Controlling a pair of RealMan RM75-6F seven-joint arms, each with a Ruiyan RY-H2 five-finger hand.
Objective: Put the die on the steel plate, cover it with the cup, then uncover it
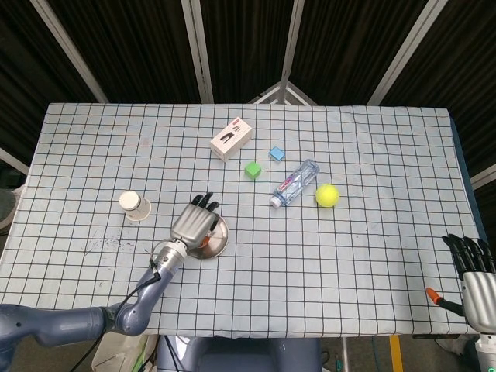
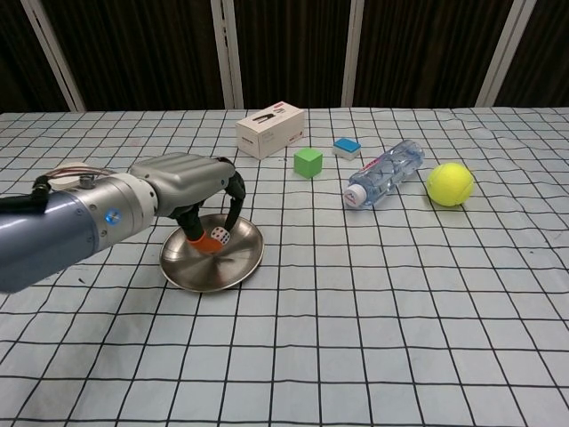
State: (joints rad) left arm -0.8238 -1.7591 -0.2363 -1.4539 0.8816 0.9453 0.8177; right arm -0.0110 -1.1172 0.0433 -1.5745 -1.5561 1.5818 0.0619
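checked-cloth table (image 1: 372, 232) bears: steel plate (image 2: 233, 265), cup (image 1: 134, 205) upside down, white box (image 1: 232, 139), green cube (image 1: 252, 170), blue block (image 1: 277, 153), bottle (image 1: 295, 183), tennis ball (image 1: 327, 195).

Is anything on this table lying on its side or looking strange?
Yes: the water bottle lies on its side beside the tennis ball. The paper cup stands upside down. Nothing looks spilled or broken.

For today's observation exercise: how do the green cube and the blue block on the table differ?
The green cube is green all over; the blue block has a blue top over white sides. The green cube stands taller, the blue block flatter. The green cube lies nearer the steel plate, the blue block further back. Both rest untouched on the checked cloth.
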